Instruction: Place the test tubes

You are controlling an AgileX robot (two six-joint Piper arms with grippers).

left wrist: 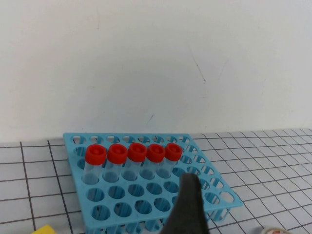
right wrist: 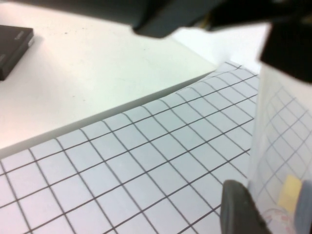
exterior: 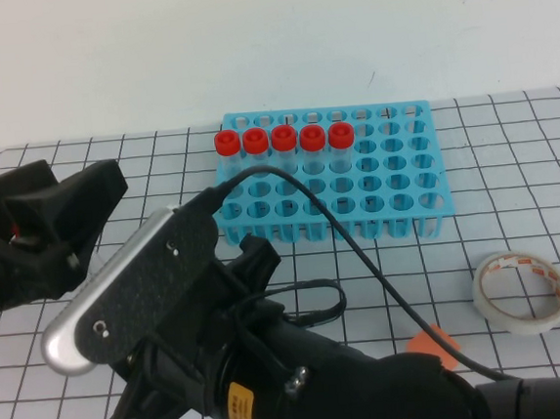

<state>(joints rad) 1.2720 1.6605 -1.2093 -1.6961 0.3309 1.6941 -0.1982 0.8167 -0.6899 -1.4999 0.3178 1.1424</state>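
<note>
A blue tube rack [exterior: 395,175] stands at the back of the gridded mat, with several red-capped test tubes [exterior: 284,139] upright in one row. In the right wrist view my right gripper [right wrist: 273,214] is shut on a clear test tube [right wrist: 278,126], which stands between its dark fingers [right wrist: 238,209]. In the high view the right arm [exterior: 273,357] fills the foreground and its silver wrist housing [exterior: 120,292] hides those jaws. My left gripper [exterior: 59,204] hovers at the left, just beyond that housing, open. One bare left finger [left wrist: 190,200] shows in front of the rack [left wrist: 219,195].
A roll of white tape [exterior: 521,291] lies on the mat at the right. An orange object [exterior: 434,345] peeks out behind the right arm. A black cable [exterior: 362,251] arcs in front of the rack. A black box [right wrist: 12,44] sits on the white surface beyond the mat's edge.
</note>
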